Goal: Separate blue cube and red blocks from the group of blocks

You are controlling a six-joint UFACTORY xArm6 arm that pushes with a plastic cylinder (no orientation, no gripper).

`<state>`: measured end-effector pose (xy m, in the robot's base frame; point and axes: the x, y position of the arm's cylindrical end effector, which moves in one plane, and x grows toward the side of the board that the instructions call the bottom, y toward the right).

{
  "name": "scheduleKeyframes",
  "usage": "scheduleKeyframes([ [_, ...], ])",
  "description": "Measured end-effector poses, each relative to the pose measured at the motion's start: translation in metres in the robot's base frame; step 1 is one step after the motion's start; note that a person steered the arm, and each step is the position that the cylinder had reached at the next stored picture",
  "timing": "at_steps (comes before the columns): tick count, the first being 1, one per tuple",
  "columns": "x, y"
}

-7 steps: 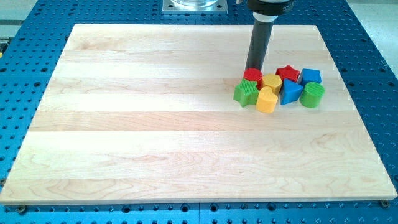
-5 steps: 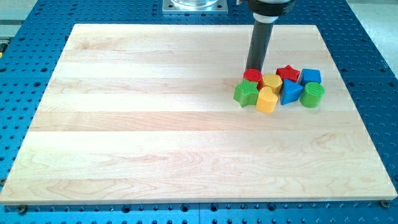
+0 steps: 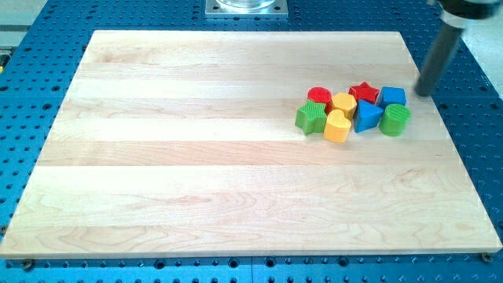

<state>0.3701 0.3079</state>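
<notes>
The blue cube (image 3: 392, 96) sits at the right end of the cluster, in the upper right part of the worktop (image 3: 196, 157), its top face paler than its sides. Touching it on the view's left is the red star (image 3: 364, 91), and at the cluster's upper left corner is the red cylinder (image 3: 318, 96), round-topped and upright. Between the two reds lies a yellow block (image 3: 344, 103) whose shape looks roughly hexagonal; just below it is a second yellow block (image 3: 337, 126), heart-like in outline. A green star-shaped block (image 3: 311, 118) sits below the red cylinder, a blue triangular block (image 3: 366, 115) sits below the red star, and a ribbed green cylinder (image 3: 394, 119) sits just below the blue cube. All eight are packed close, most of them touching a neighbour. My tip (image 3: 424, 93) is near the worktop's right edge, just to the right of the blue cube and apart from it; the tool is a plain dark rod, so there is nothing to spread or pinch. The worktop is pale banded wood, resting on a blue perforated base plate (image 3: 471, 55), with a metal mount (image 3: 246, 8) at the view's top.
</notes>
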Motion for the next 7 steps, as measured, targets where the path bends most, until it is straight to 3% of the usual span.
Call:
scheduleKeyframes([
  [1, 0.027, -0.029],
  [3, -0.005, -0.149],
  [6, 0.001, -0.31],
  [7, 0.032, -0.279],
])
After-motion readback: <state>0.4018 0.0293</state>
